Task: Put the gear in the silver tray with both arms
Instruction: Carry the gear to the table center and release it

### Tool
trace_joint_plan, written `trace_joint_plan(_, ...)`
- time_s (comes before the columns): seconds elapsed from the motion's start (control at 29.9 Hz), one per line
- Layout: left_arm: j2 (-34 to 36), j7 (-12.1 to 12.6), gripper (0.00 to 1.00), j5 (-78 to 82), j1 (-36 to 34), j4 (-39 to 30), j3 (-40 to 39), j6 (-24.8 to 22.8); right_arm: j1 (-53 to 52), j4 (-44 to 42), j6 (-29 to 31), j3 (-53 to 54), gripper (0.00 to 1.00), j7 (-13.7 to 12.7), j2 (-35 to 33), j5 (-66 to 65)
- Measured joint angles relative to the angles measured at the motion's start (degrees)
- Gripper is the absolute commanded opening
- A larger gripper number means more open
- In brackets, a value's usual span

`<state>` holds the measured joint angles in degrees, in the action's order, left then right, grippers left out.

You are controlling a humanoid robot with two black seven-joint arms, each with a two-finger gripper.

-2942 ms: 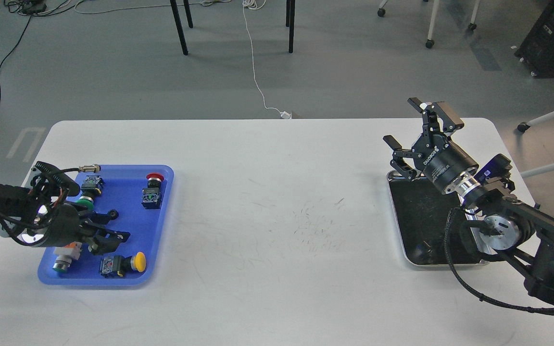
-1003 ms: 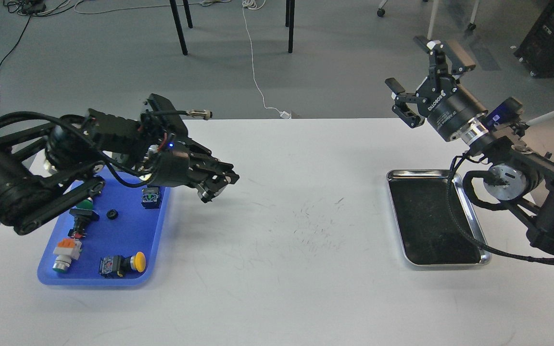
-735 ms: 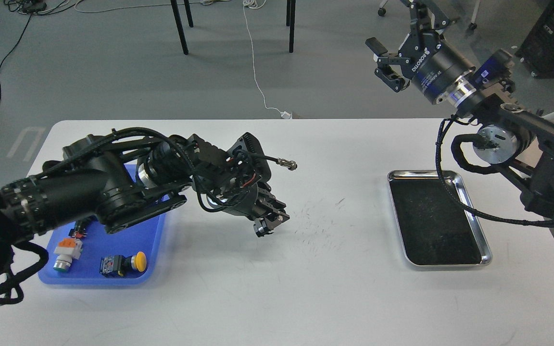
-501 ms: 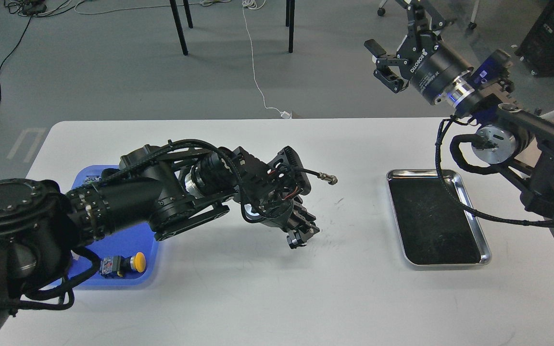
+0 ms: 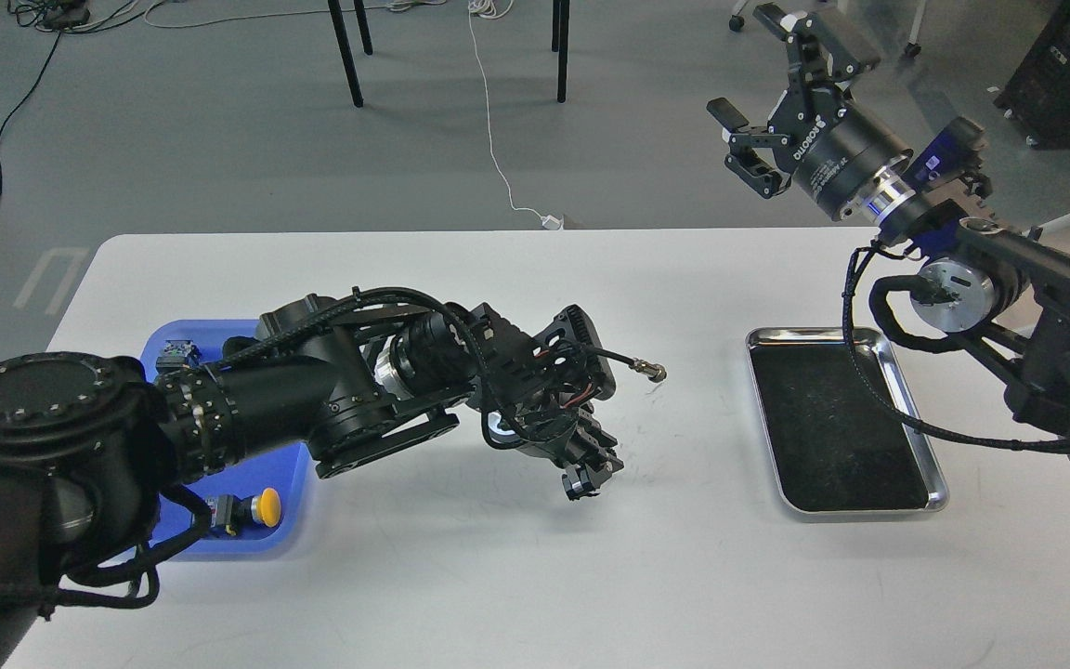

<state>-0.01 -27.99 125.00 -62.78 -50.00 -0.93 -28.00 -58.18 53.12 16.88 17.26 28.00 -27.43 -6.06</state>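
My left gripper hangs low over the middle of the white table, fingers pointing down and to the right. It is shut on a small black round piece, the gear, held just above the tabletop. The silver tray, shiny rim and black inside, lies at the right with nothing in it. The gear is well to the tray's left. My right gripper is open and empty, raised high above the table's far edge, beyond the tray.
The blue plastic tray lies at the left, mostly hidden by my left arm. A yellow push button shows in it. Bare white tabletop lies between the left gripper and the silver tray. Chair legs and cables are on the floor beyond.
My left arm has left the blue tray and swung right to the table's middle, gripper closed. My right arm has risen from over the silver tray and stayed open.
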Motion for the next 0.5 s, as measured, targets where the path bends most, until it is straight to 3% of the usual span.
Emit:
trace_joint_plan(0.27, 0.0, 0.0, 0.38, 0.0, 0.4, 0.1, 1.7, 0.0, 0.1, -0.1, 0.0, -0.1, 0.99, 0.0, -0.2, 0.0)
trace_joint_plan(0.3, 0.0, 0.0, 0.44, 0.0, 0.4, 0.1, 1.7, 0.0, 0.2, -0.1, 0.0, -0.1, 0.99, 0.0, -0.2, 0.0)
trace_joint_plan(0.33, 0.0, 0.0, 0.55, 0.0, 0.4, 0.1, 1.7, 0.0, 0.2, -0.1, 0.0, -0.1, 0.99, 0.0, -0.2, 0.0)
trace_joint_plan(0.37, 0.0, 0.0, 0.73, 0.0, 0.3, 0.1, 1.7, 0.0, 0.2, -0.1, 0.0, -0.1, 0.99, 0.0, -0.2, 0.0)
trace_joint_plan(0.4, 0.0, 0.0, 0.81, 0.0, 0.2, 0.1, 1.7, 0.0, 0.2, -0.1, 0.0, -0.1, 0.99, 0.0, -0.3, 0.0)
trace_joint_plan(0.5, 0.0, 0.0, 0.82, 0.0, 0.1, 0.1, 1.7, 0.0, 0.3, -0.1, 0.1, -0.1, 0.99, 0.0, -0.5, 0.0)
